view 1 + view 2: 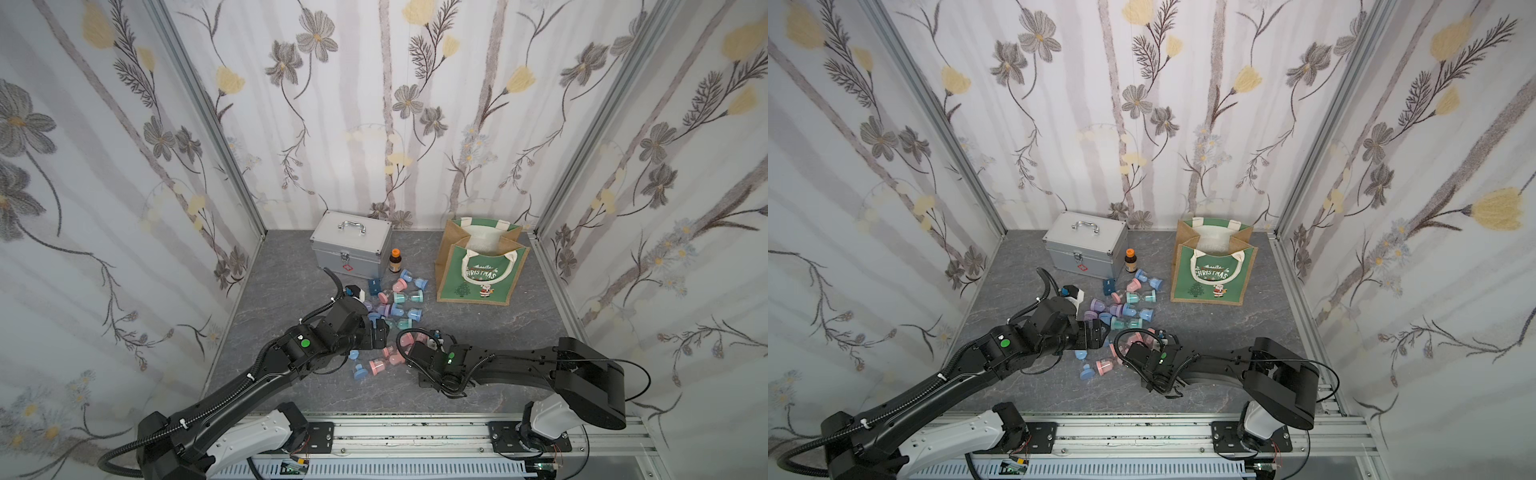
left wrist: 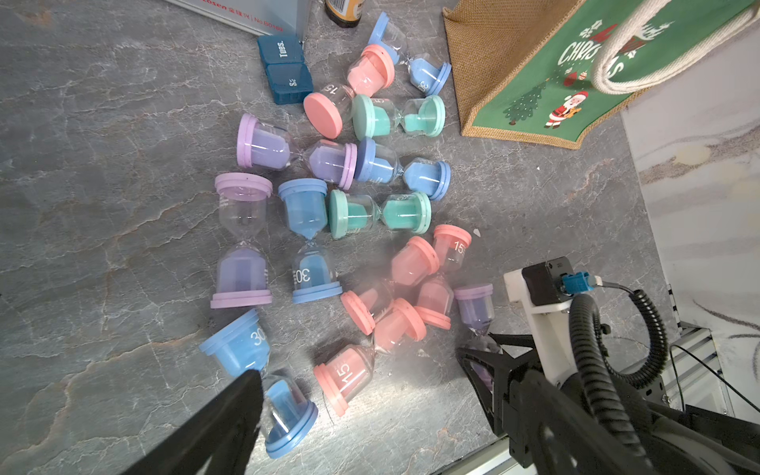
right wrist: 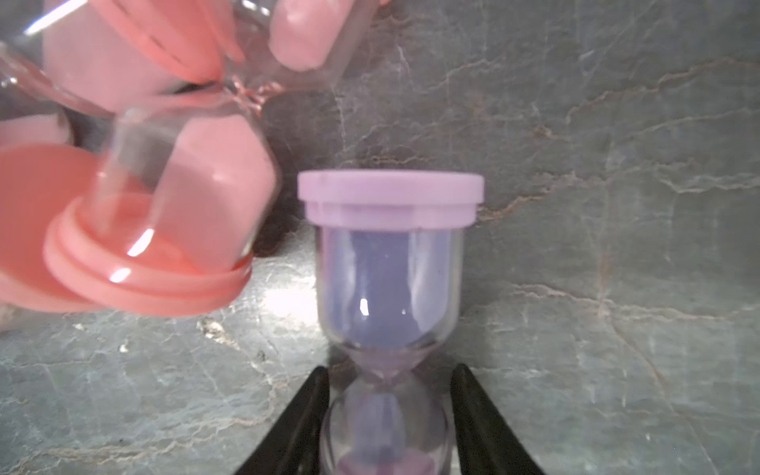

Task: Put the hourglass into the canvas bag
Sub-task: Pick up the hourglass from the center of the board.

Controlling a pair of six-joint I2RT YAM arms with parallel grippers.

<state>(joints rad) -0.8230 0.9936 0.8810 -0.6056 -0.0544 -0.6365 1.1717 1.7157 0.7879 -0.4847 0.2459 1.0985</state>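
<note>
the grey stone-look bench carries everything. the left arm and the right arm both reach low into its middle. the canvas bag stands upright at the far right, mouth open upward, well apart from both arms but on the right arm's side. a silver case sits at the far middle. between these and the arms lies a scatter of hourglasses, most on their sides.

the one in hand is the purple hourglass, at the near right edge of the scatter, just beside a pink hourglass. its long axis runs straight out from the right jaws, cap end away. the two black fingers stand apart either side of its near bulb, at or almost at the glass; whether they pinch it yet i cannot tell.

of the left jaws both fingers show, one beside a blue hourglass, wide apart, so they are open. the right arm looks the nearer and better placed to lift the purple one and carry it toward the bag.
</note>
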